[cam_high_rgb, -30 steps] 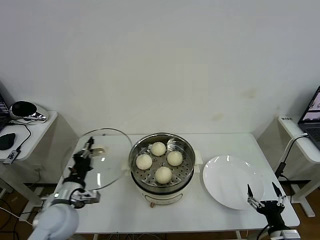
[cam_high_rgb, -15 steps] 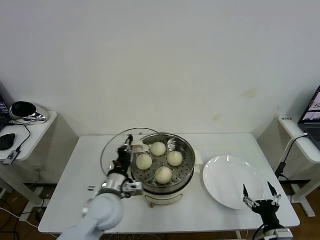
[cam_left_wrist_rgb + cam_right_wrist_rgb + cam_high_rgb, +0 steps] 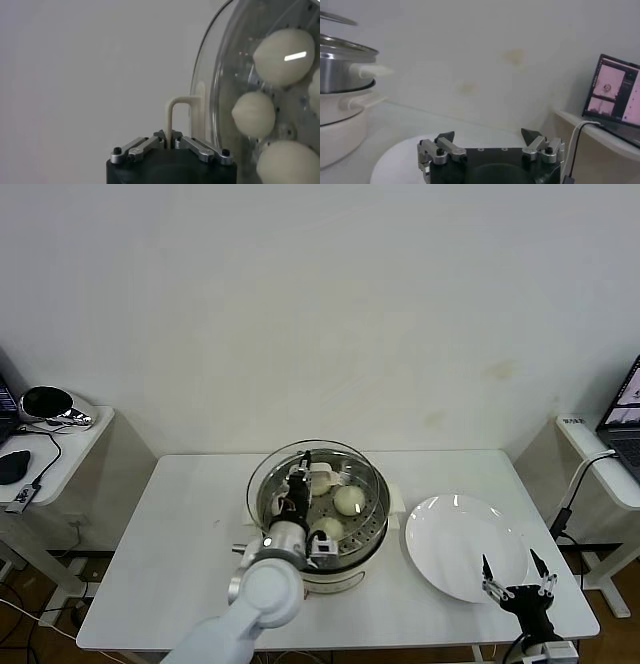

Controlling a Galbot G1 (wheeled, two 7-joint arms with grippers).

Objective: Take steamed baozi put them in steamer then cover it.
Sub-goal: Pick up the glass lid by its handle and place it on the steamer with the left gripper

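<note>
The left gripper (image 3: 298, 486) is clamped tight on the cream-white oblong handle (image 3: 176, 116) of the round clear glass cover with its metal rim (image 3: 312, 446), and it carries that cover above the round shiny stainless-steel steamer on its cream-white base (image 3: 372, 536). From where I stand the cover hangs over the pot but sits a little toward the robot's left and the far side of it, and I cannot tell whether any part of its rim touches the pot yet. In the left wrist view the glass stands between the gripper and the small smooth cream-white steamed baozi (image 3: 283, 56), which lie on the perforated tray inside the steamer.

So the first part looks done: the buns are in the pot, though from the head view only some of them show past the arm and the glass. What is left, by my reckoning, is the covering itself: centre the cover over the rim, lower it until it seats all round, then let go.

Beside the steamer, on the robot's right, a flat white round plate (image 3: 440, 556) lies bare on the white table (image 3: 180, 544). The right gripper (image 3: 512, 574) waits at the near edge of that plate, jaws spread wide and holding nothing.
</note>
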